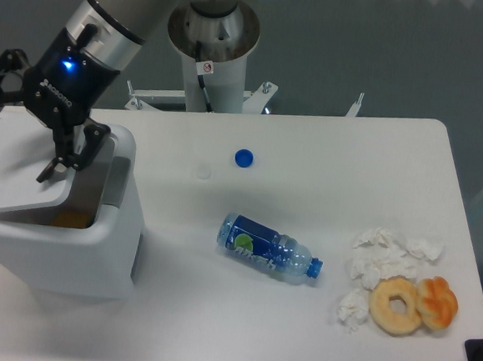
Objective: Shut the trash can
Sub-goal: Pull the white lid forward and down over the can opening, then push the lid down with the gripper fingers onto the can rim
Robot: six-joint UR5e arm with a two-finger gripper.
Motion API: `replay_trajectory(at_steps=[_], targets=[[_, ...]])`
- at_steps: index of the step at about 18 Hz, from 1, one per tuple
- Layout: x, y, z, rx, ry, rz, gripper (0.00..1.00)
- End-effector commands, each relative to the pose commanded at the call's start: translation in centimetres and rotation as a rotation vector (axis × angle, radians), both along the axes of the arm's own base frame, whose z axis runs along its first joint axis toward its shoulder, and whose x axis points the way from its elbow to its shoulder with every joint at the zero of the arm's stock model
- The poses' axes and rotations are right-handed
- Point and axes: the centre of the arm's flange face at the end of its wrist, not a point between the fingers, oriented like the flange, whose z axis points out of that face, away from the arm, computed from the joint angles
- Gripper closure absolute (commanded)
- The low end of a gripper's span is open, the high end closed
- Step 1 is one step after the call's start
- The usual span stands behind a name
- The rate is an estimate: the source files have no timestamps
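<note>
White trash can (69,242), lid partly down, holds something orange; jaws spread wide.

You've got the large white boxy plastic trash can w/ rounded corners (69,250) at the table's left edge, upright. Its flat white hinged lid (17,167) is tilted, lying low over most of the opening, not fully shut. A gap stays open along the lid's right edge, approx. where you see the grey inner wall and something orange down inside.
</note>
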Motion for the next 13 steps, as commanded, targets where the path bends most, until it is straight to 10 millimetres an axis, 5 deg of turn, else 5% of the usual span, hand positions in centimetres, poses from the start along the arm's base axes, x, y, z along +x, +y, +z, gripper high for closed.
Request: replay_trajectory(at_steps=[13], targets=[[0.7,-0.9,-1.6,-0.004,0.032,-0.04,0.0]])
